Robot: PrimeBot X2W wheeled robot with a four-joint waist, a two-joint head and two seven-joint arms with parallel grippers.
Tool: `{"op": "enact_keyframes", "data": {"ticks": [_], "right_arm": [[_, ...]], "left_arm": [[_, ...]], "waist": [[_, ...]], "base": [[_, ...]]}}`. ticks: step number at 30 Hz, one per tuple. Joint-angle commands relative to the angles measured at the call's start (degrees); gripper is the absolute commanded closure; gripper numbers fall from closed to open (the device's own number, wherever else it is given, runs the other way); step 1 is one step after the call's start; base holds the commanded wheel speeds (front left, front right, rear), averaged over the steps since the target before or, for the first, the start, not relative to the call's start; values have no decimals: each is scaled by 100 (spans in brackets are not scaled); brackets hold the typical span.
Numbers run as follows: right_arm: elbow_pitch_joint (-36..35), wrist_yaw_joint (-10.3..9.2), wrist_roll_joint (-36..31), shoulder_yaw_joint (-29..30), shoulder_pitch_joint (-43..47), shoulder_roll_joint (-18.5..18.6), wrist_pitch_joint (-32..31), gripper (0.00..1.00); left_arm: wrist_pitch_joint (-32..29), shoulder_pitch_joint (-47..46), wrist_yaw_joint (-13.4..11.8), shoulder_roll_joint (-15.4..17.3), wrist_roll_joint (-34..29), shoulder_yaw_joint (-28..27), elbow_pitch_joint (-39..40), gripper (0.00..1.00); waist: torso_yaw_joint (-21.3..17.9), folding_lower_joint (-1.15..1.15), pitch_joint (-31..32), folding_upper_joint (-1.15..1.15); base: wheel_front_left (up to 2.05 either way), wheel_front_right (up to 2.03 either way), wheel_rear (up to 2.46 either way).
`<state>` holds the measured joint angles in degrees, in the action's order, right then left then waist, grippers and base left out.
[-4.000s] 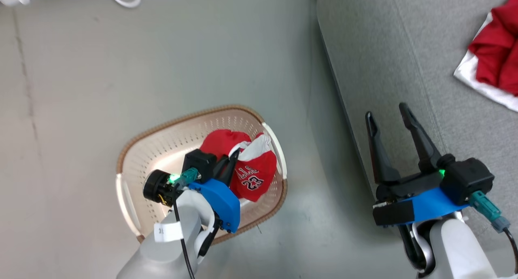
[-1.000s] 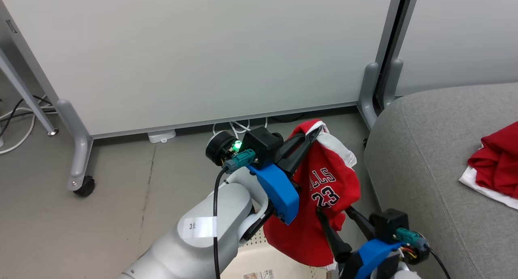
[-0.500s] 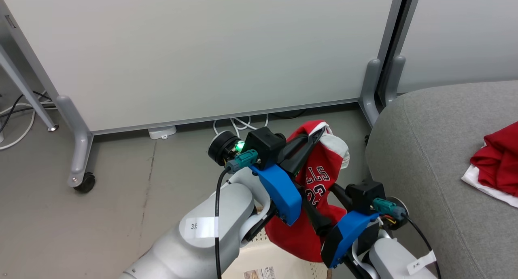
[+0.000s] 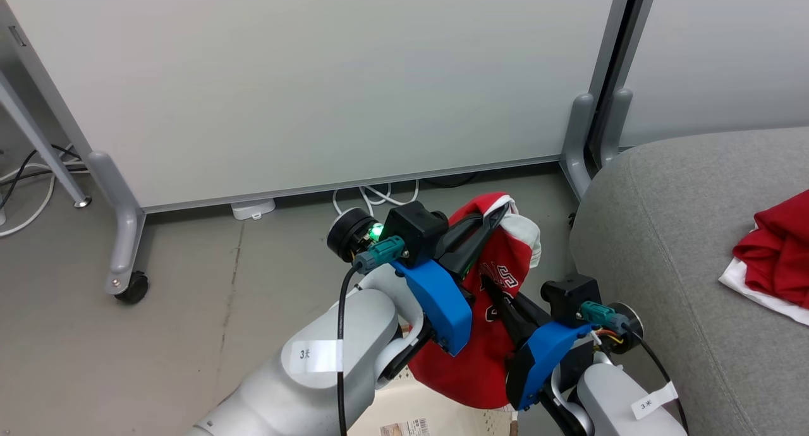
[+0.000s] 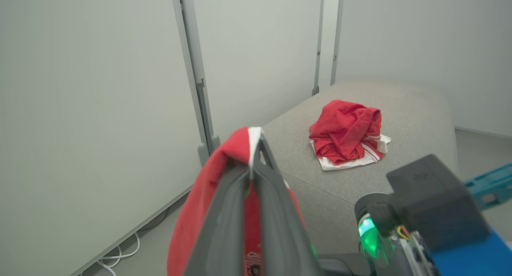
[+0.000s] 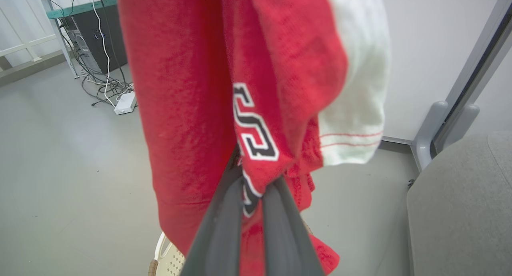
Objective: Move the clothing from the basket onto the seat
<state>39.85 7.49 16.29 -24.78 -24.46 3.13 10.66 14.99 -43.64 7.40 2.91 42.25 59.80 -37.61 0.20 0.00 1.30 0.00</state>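
The red jersey (image 4: 515, 259) hangs in the air above the basket (image 4: 442, 417), whose cream rim peeks in at the bottom edge. My left gripper (image 4: 493, 211) is shut on the jersey's top fold, red and white cloth draped over its tips (image 5: 256, 138). My right gripper (image 4: 490, 284) is shut on the jersey lower down, pinching the lettered fabric (image 6: 252, 180). The grey seat (image 4: 663, 234) lies to the right. A second red garment with white trim (image 4: 777, 259) sits crumpled on it, also seen as a heap (image 5: 346, 130) on the seat (image 5: 416, 116).
White partition panels stand behind on grey legs, one with a castor (image 4: 129, 290). White cables (image 4: 373, 196) lie on the floor at the panel's foot. More cables and a dark box (image 6: 96, 40) are to the far left. The basket rim (image 6: 168, 260) sits below the jersey.
My right gripper, open around the jersey a second ago, has shut on its lettered middle. The left gripper keeps holding the top. Earlier the jersey lay in the basket.
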Motion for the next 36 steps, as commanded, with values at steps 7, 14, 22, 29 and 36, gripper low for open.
{"op": "enact_keyframes", "data": {"ticks": [7, 14, 22, 29, 36], "right_arm": [[78, 1, 60, -73, -112, -24, 62, 100], [105, 1, 86, -104, -84, -26, 114, 100], [99, 1, 68, -90, -25, -28, 142, 100], [74, 1, 82, -90, 5, -28, 156, 100], [55, 1, 54, -53, 18, -28, 170, 100]], "left_arm": [[29, -40, 11, -2, 12, -36, -29, 100], [29, 23, 11, -2, 22, -47, -47, 100], [29, 103, 11, -2, 114, 51, -67, 13], [28, 106, 11, -2, 128, 70, -127, 0], [28, 169, 11, -2, 35, -45, -147, 0]], "waist": [[-84, 0, 7, 0], [-156, 0, 38, 0], [-175, 0, 88, 0], [-176, 0, 111, 0], [-171, 0, 106, 0]], "base": [[0, 0, 0], [0, 0, 0], [0, 0, 0], [0, 0, 0], [0, 0, 0]]}}
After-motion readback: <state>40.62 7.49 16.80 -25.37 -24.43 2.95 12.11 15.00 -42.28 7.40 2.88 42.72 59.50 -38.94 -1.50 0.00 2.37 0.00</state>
